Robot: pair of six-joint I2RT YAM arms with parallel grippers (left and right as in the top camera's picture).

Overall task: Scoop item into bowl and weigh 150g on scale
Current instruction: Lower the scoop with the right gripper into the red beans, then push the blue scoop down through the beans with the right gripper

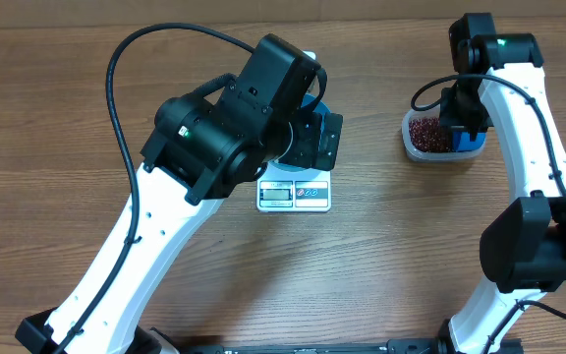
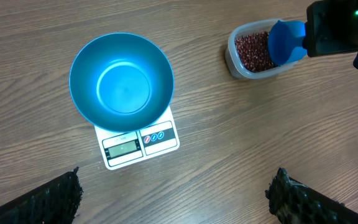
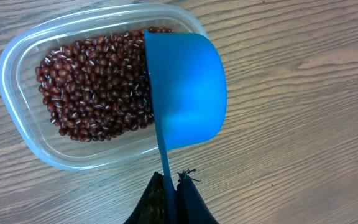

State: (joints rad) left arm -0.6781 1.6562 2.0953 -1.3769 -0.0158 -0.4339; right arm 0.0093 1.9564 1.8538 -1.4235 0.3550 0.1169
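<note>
The teal-blue bowl (image 2: 121, 81) stands empty on the white scale (image 2: 138, 142), whose display faces the table's front; in the overhead view the left arm hides most of the bowl (image 1: 317, 103). My left gripper (image 2: 174, 199) hovers above the bowl on the scale, jaws wide apart with nothing between them. The red-brown beans (image 3: 95, 84) fill a clear tub (image 3: 23, 134) at the right. My right gripper (image 3: 173, 193) is shut on the handle of a bright blue scoop (image 3: 188, 87), turned on edge at the tub's rim, over the beans (image 1: 427, 132).
The left arm's black housing (image 1: 229, 118) hangs over the scale and bowl. The right arm (image 1: 529, 147) rises along the table's right side beside the tub (image 1: 413, 147). Bare wooden table (image 1: 401, 256) lies between scale and tub.
</note>
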